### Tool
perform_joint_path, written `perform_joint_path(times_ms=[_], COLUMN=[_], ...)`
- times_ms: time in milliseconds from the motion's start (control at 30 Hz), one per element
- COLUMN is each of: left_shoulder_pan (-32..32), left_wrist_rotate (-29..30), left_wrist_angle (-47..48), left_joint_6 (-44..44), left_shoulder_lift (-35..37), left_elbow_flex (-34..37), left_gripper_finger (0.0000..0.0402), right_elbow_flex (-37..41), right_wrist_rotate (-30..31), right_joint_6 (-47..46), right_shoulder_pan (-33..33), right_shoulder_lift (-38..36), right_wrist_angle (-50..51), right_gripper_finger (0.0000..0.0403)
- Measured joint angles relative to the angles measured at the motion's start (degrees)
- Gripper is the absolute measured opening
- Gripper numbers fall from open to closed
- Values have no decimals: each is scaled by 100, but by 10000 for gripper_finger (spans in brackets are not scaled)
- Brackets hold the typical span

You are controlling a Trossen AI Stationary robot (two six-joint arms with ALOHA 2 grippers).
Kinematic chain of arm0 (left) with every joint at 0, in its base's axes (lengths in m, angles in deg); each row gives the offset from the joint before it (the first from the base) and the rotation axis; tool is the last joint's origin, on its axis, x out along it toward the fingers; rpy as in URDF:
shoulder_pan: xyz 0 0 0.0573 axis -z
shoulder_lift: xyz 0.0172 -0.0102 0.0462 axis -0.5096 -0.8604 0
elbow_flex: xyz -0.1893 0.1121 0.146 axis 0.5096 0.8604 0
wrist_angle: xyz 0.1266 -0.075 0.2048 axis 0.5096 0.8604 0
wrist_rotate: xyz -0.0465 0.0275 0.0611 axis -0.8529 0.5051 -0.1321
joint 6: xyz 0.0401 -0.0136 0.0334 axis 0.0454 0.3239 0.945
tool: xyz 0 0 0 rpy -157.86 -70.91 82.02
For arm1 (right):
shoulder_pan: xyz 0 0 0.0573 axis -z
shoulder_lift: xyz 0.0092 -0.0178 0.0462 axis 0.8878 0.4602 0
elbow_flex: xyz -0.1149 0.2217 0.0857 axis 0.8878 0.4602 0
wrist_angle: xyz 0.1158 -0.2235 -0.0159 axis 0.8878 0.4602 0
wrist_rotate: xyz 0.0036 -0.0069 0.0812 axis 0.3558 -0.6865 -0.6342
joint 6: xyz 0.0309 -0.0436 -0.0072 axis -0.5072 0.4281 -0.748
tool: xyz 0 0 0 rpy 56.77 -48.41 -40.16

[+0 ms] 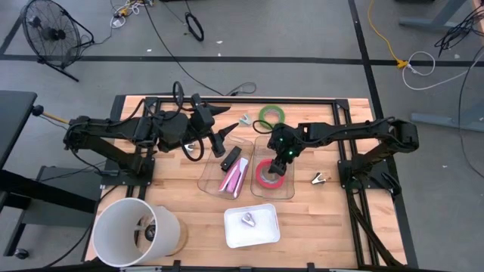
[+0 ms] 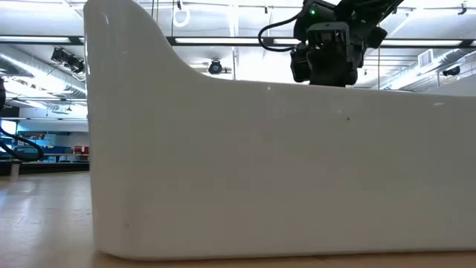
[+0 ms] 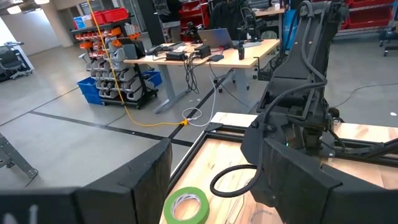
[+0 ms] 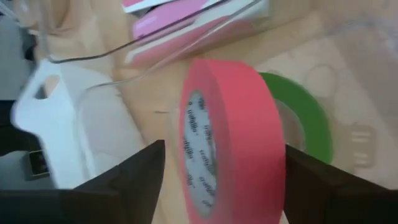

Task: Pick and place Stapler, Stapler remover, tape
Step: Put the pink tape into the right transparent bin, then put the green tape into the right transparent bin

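Note:
A red tape ring (image 4: 230, 137) stands tilted between the fingers of my right gripper (image 4: 224, 152), which is open with a gap on each side. It is over a green tape ring (image 1: 259, 180) in a clear tray (image 1: 291, 190). Another green tape ring (image 1: 271, 115) lies flat on the table farther back. A pink stapler (image 1: 234, 179) lies in the neighbouring clear tray (image 1: 204, 183). One staple remover (image 1: 319, 178) rests on the table right of the trays. My left gripper (image 1: 221, 142) is open and raised, with nothing in it.
A white tray (image 1: 231, 236) near the front edge holds a small metal remover (image 1: 248, 220). Its wall fills the low view. A white bucket (image 1: 136, 230) stands at the front left. A dark object (image 1: 231, 159) lies beside the stapler. Another remover (image 1: 246, 119) lies at the back.

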State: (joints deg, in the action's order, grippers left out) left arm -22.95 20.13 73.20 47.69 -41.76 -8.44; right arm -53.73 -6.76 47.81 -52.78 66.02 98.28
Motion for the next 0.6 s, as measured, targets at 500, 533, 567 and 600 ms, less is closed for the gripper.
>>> perform_joint_path(times_ms=[500,533,567,600], left_shoulder_pan=[-71,-88,-106,-124], left_wrist_rotate=[1,2,0,0], left_wrist_angle=[1,0,2,2], left_joint_6=[-2,-2,-2,-4], left_shoulder_lift=[0,0,0,0], left_elbow_flex=[2,2,2,2], left_gripper_finger=[252,252,252,252], right_elbow_flex=[0,0,-1,-15], right_wrist_rotate=[495,495,495,495], right_joint_6=[476,513,556,573], right_shoulder_pan=[703,766,837,916], right_shoulder_lift=[-66,-111,-178,-255], right_wrist_angle=[203,131,100,75], right_gripper_finger=[240,237,235,232])
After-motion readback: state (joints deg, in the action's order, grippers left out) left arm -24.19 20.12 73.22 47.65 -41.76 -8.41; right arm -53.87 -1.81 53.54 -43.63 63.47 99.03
